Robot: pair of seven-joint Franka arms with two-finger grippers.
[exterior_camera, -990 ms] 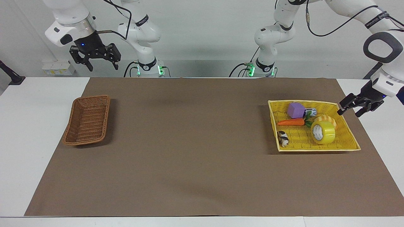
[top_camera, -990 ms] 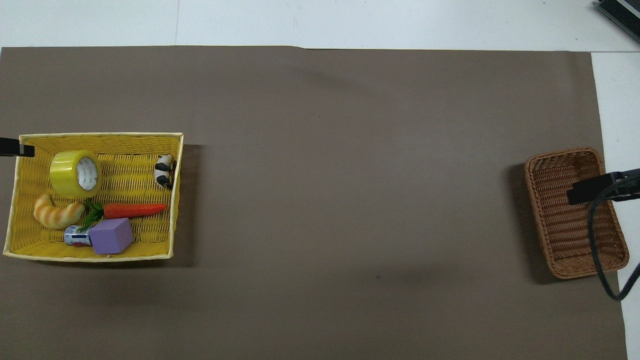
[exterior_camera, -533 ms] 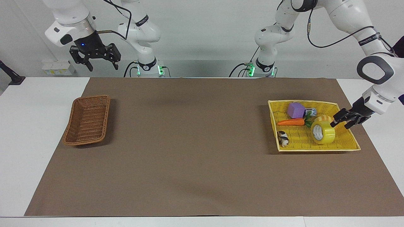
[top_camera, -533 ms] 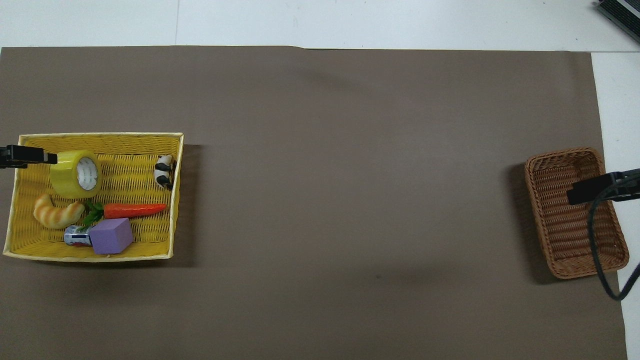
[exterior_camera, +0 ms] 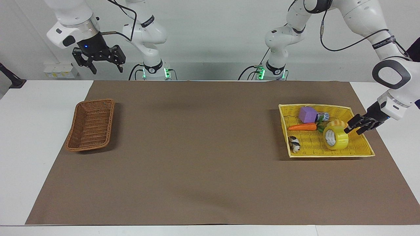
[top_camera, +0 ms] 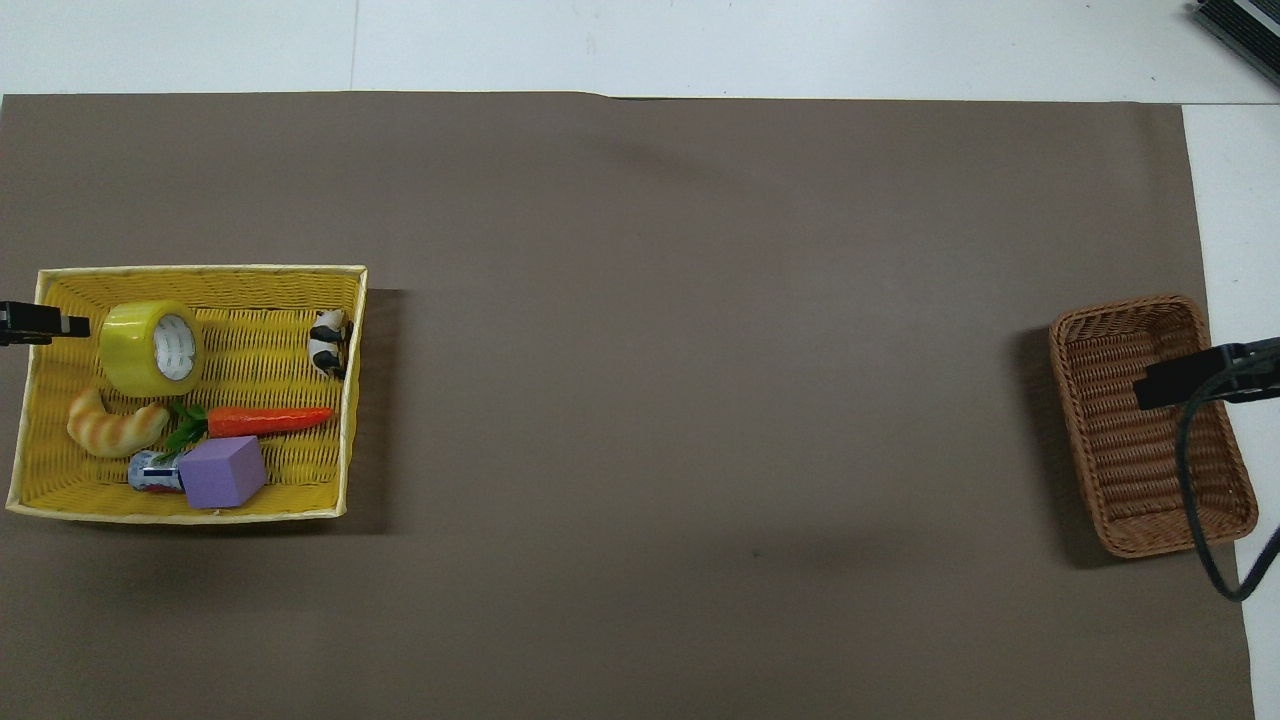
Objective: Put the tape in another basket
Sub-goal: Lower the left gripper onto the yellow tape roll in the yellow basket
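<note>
**Left gripper at the tape in the yellow basket**

The tape (exterior_camera: 335,138) stands on edge in the yellow basket (exterior_camera: 328,155), toward the left arm's end of the table. On the overhead view's clock face it sits at ten o'clock within that basket. The bread (top_camera: 115,425) lies at eight, the purple block (top_camera: 224,472) at six and the carrot (top_camera: 262,421) near the middle. The left gripper (exterior_camera: 352,128) is low, just beside the tape at its nine o'clock; it is part open, not clenched on anything. The right gripper (exterior_camera: 107,69) waits high over the brown basket (exterior_camera: 90,126), released, holding nothing.
</note>
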